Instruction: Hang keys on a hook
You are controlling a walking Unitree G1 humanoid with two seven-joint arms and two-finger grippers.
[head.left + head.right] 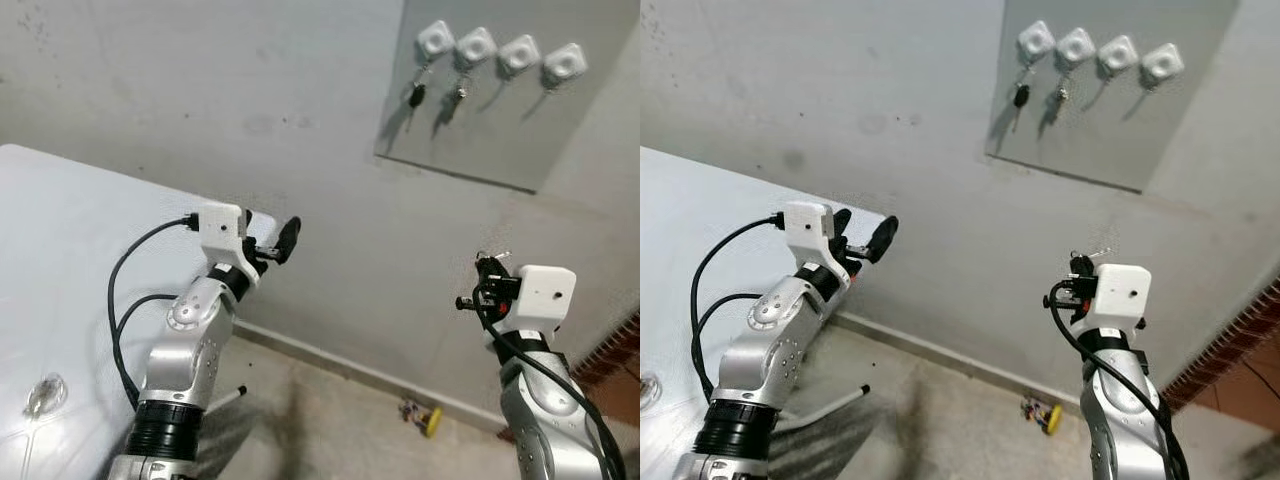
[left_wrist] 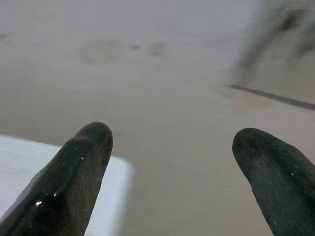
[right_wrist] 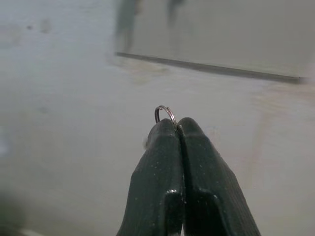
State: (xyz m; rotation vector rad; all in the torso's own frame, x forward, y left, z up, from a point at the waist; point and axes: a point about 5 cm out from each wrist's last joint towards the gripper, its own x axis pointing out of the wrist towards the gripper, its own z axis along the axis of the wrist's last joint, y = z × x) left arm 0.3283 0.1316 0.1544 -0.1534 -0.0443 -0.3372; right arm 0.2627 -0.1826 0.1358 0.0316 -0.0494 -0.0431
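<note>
The right end effector (image 3: 178,129) is clenched on a thin silver key ring (image 3: 165,112), whose loop pokes out just past the closed black fingertips (image 3: 194,129). That leaves the loop free to slide over a peg, which is probably why it is pinched so near its edge (the keys themselves cannot be made out). The arm is raised in front of the pale grey wall, well below the grey rectangular wall panel (image 1: 470,150) that carries four white square hooks (image 1: 518,53). The two leftmost hooks already hold dark keys (image 1: 416,96); the two rightmost look free, so one of them is the likely target.

The left end effector (image 1: 272,243) is released, fingers spread and holding nothing, raised beside the corner of the white bench (image 1: 60,260), apparently kept out of the way.
</note>
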